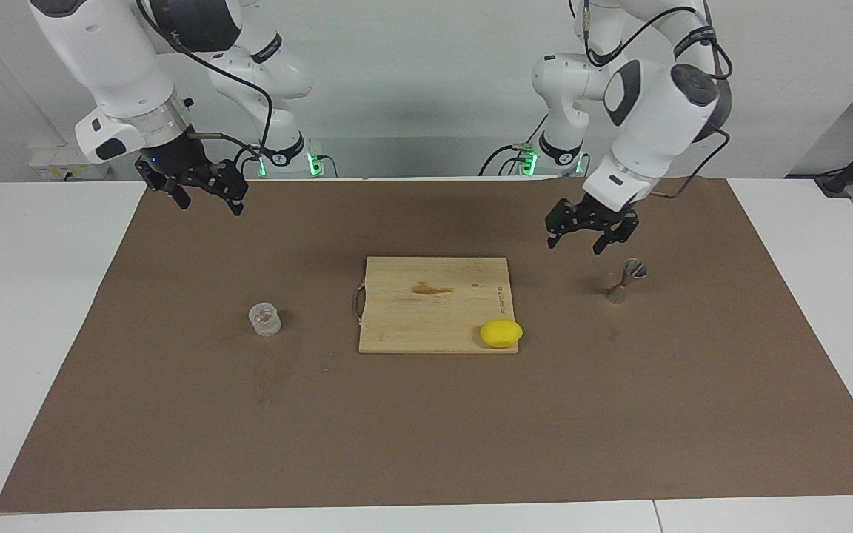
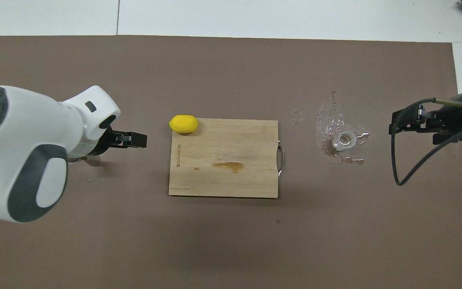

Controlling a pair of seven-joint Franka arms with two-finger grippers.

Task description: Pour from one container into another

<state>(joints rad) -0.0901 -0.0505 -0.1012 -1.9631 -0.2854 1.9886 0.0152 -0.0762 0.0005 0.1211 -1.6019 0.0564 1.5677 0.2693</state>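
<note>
Your brown mat (image 1: 426, 429) has a wet patch. At nine o'clock, the clear cup (image 1: 264, 319) stands untouched; the right gripper (image 1: 191, 191) waits apart above. At three, the left gripper (image 1: 589, 231) hangs apart over the jigger (image 1: 625, 280). Nothing is lifted; pouring is left.

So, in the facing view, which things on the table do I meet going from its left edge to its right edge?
Cup → cutting board → lemon → jigger.
</note>
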